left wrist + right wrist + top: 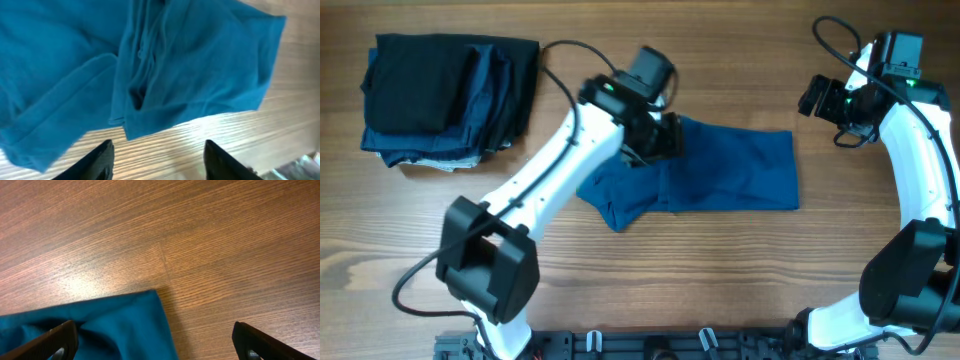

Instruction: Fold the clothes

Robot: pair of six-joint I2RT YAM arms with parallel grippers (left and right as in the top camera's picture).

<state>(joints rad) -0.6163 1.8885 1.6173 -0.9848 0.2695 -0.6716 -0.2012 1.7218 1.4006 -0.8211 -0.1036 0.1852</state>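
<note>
teal garment [740,170] part-folded on desk [720,285]; left pincer [159,156] and right pincer [155,340] apart, empty; next likely needs a hem grip.

Wooden table [720,280], brown grain; faint board seam [162,262] in right wrist view.

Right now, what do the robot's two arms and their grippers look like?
The left arm and right arm have white rounded links, black boxy joints, thin black cables and small green lights near the wrists. The left gripper and right gripper have dark, flat fingers.
</note>
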